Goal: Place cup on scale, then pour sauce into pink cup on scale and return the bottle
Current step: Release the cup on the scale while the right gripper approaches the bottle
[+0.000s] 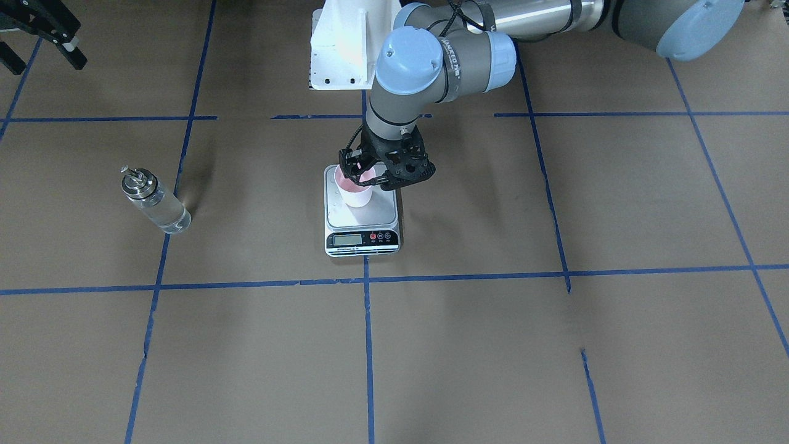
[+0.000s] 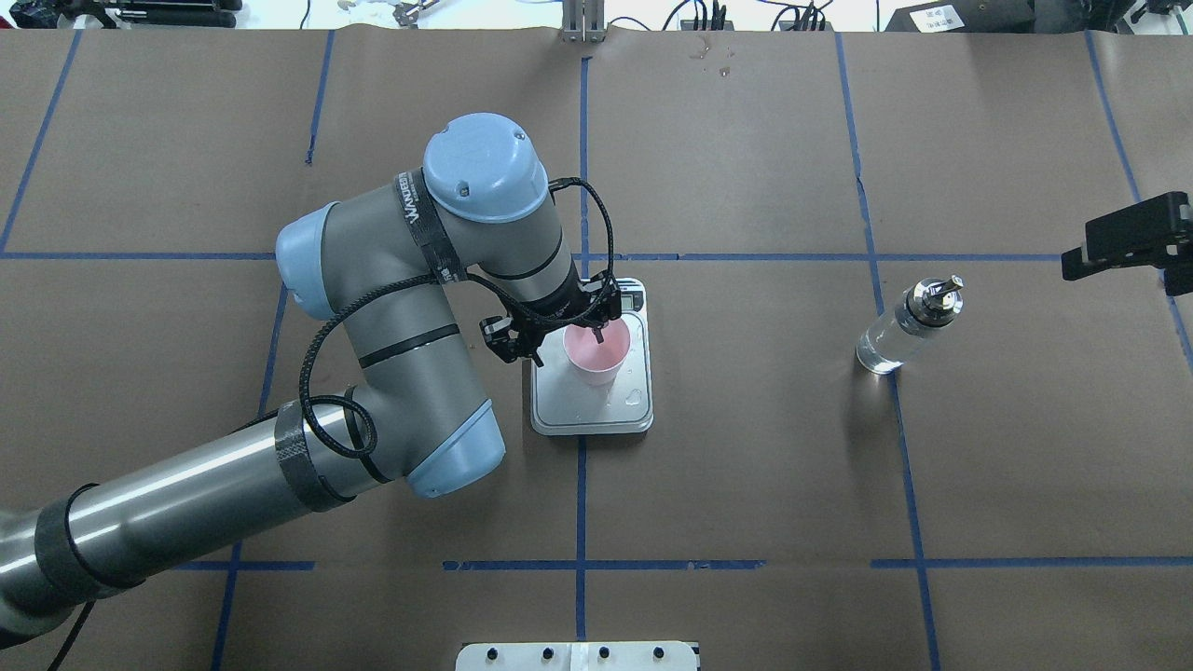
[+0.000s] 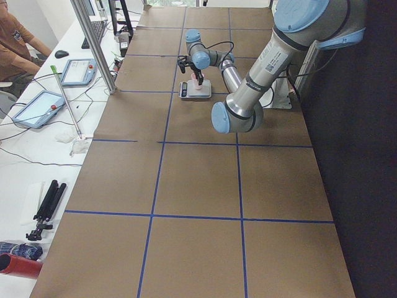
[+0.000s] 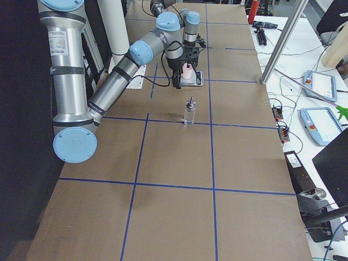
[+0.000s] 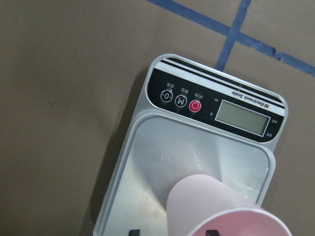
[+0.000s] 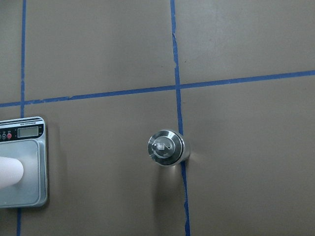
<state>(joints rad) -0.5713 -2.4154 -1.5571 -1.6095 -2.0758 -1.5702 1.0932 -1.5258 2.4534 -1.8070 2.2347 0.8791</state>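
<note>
Two grippers in overhead view. Left gripper [image 2: 555, 345] spread, straddling cup [image 2: 594, 356] wall: one finger inside, other outside. Cup upright on scale [image 2: 596, 417]. Bottle [image 2: 906, 324] with sauce [image 2: 881, 352] upright, well right. Right gripper [image 2: 1123, 238] beyond it, spread cannot tell.

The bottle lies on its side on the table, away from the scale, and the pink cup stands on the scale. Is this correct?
Not quite. The bottle stands upright, as the exterior right view shows. The rest is correct: it is on the table, away from the scale, and the pink cup stands on the scale.
</note>
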